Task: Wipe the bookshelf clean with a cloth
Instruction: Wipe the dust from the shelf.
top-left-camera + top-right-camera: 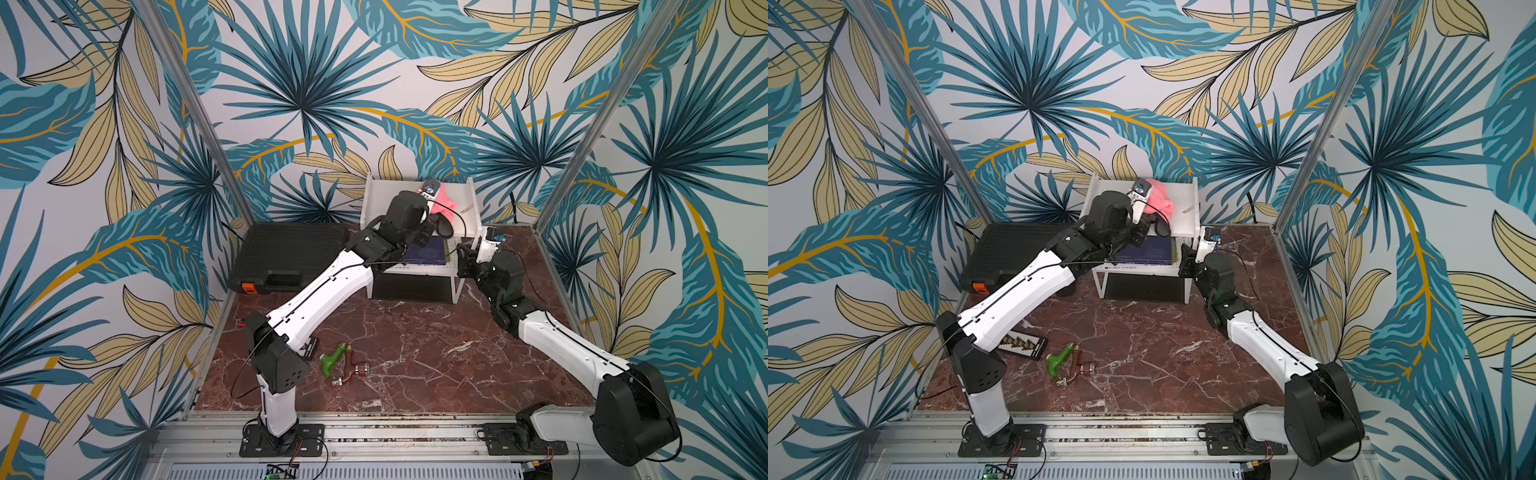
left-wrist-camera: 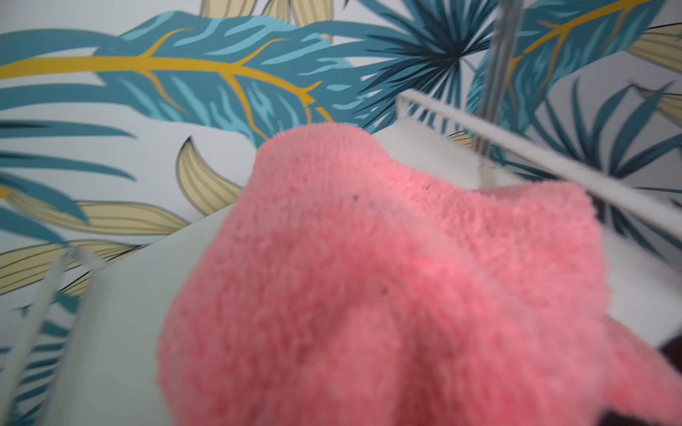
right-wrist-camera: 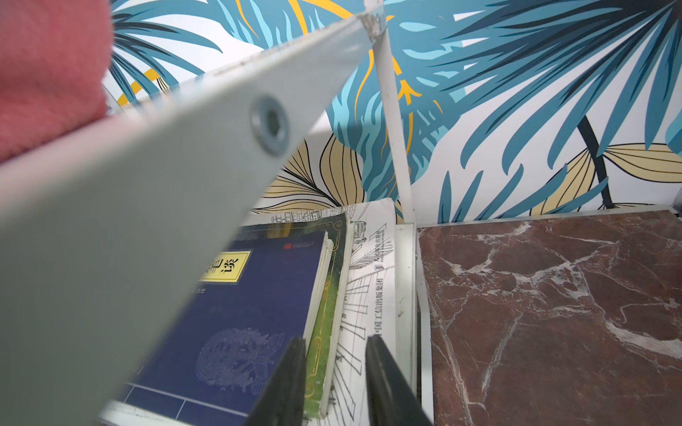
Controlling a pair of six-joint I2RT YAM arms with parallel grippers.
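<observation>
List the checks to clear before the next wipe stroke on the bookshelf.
1. Cloth gripped by left gripper: ok, bunched in shut jaws.
2. Cloth on bookshelf top board: ok.
3. Top board free beside cloth: not ok, small grey scrap lies there.
4. Right gripper clear of books: cannot tell; jaws apart right by them.
5. Bookshelf standing upright: ok.

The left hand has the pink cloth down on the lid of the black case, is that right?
Not quite. The left hand has the pink cloth down on the top board of the white shelf, not on the black case, which lies beside the shelf. Both top views show it.
</observation>
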